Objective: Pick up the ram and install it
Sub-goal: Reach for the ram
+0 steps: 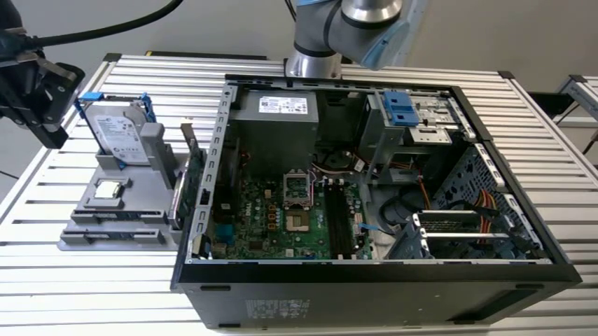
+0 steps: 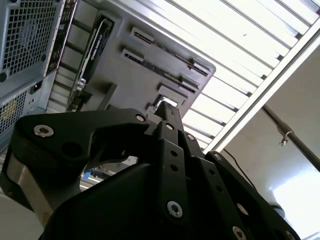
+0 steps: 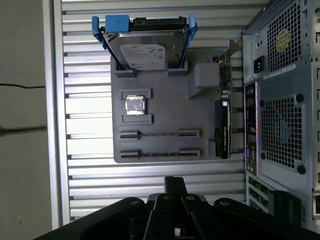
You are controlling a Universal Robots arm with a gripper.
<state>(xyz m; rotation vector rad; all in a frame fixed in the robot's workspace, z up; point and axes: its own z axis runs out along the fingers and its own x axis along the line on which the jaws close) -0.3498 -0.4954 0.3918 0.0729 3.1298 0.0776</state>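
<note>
two slots in the grey holder (image 3: 165, 115) were filled: one ram stick (image 3: 157, 134) lay next to the cpu chip (image 3: 134, 105), the other ram stick (image 3: 157, 152) by the holder's rim. the holder sat on the slatted table (image 3: 85, 175), just beside the open computer case (image 1: 374, 273), on the exterior view's left of it. my gripper (image 3: 175, 182) hung above the table, apart from both sticks. i could not tell how wide it stood or whether it held anything.

The ram (image 3: 159, 134) rests in the gray holder (image 3: 165, 111), apart from the pincer (image 3: 175, 181).
</note>
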